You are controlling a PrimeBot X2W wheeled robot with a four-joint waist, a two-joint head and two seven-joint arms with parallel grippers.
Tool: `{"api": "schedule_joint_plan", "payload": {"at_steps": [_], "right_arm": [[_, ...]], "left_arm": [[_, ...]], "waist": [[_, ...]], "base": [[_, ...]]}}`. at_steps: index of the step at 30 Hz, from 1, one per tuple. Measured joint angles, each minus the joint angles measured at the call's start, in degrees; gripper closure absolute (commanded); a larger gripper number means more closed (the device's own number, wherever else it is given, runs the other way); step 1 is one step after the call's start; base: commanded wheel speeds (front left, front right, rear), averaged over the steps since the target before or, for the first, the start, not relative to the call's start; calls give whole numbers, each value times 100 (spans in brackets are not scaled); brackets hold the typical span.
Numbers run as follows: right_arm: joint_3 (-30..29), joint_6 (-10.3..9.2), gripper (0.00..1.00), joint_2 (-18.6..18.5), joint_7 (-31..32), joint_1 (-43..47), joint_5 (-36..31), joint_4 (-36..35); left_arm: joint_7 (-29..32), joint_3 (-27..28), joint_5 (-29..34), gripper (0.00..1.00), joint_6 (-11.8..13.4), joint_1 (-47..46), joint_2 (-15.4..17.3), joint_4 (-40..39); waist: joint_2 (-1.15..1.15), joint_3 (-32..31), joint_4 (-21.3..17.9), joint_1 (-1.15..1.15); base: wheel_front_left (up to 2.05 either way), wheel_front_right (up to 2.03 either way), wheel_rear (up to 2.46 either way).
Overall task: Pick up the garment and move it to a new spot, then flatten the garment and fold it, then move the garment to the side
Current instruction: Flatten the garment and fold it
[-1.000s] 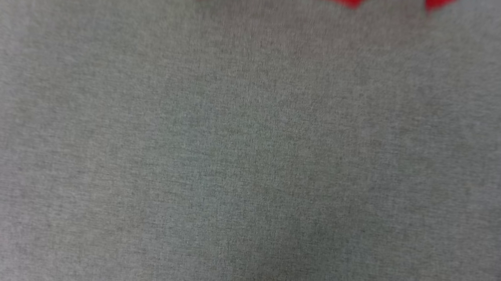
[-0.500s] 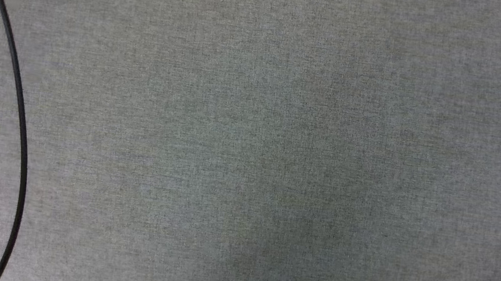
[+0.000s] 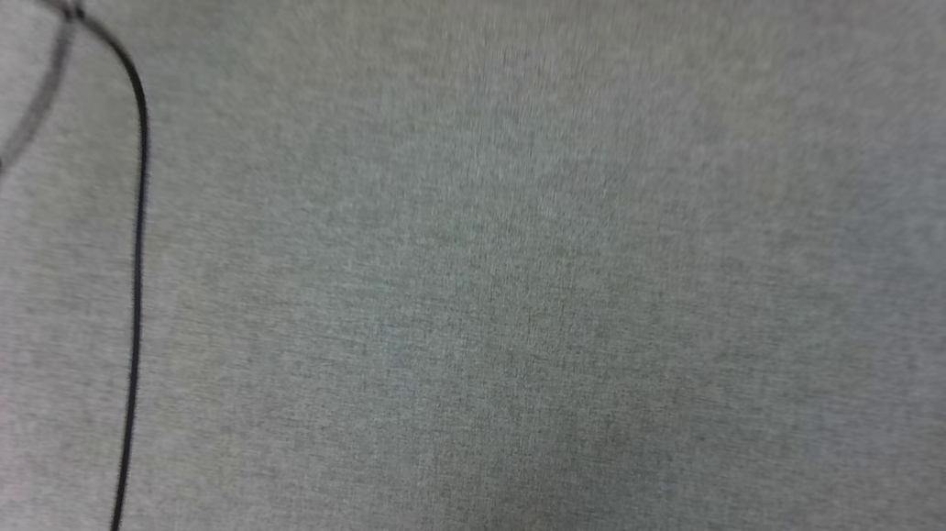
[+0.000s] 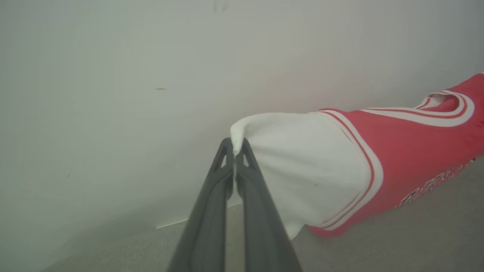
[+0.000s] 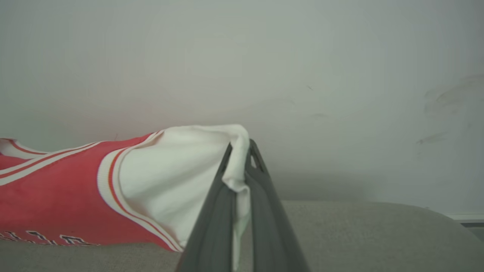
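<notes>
The garment (image 4: 408,151) hangs stretched between two thin sleeve pinches.
The left gripper (image 4: 235,146) is closed on one white sleeve tip, the right gripper (image 5: 242,158) on the other, over the grey surface (image 4: 416,241); pulling the arms apart could slip either small hold and drop that side.

Long dark grey tapering fingers (image 4: 208,215), small triangular cutouts (image 4: 222,161) near tips.

There is one red jersey garment (image 4: 408,151) with striped trim. It has two white short sleeves: one sleeve (image 4: 302,166) in the left wrist view and a second sleeve (image 5: 170,177) in the right. There are two grippers, the left gripper (image 4: 235,148) and the right gripper (image 5: 242,151), each with two long dark fingers (image 4: 211,211). Thin black cables hang from the robot's arm above one grey woven surface (image 3: 574,270).
</notes>
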Motion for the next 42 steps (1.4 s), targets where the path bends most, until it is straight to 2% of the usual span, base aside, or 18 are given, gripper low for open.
{"api": "schedule_joint_plan", "payload": {"at_steps": [6,14,22,33,42], "right_arm": [[506,0,100,-48,35,1239,611,-190],[977,0,100,-442,214,3012,1547,-803],[1296,1,100,-914,153,4422,2006,-1221],[1529,1,100,-1262,131,5521,2314,-1506],[1981,1,100,-1731,269,6250,2296,-2205]], "left_arm": [[-177,-219,-368,100,0,1232,-24,-75],[-122,-475,-668,100,25,3029,102,-486],[-133,-646,-948,100,271,4629,268,-900],[-143,-898,-1044,100,461,5643,316,-1222],[91,-1014,-1341,100,526,6511,587,-1550]], "waist": [[0,-606,10,-2],[0,-1452,68,-3],[0,-2146,115,-3],[0,-2728,234,-2],[1,-3216,280,-2]], "base": [[0,0,0],[0,0,0],[0,0,0],[0,0,0],[0,0,0]]}}
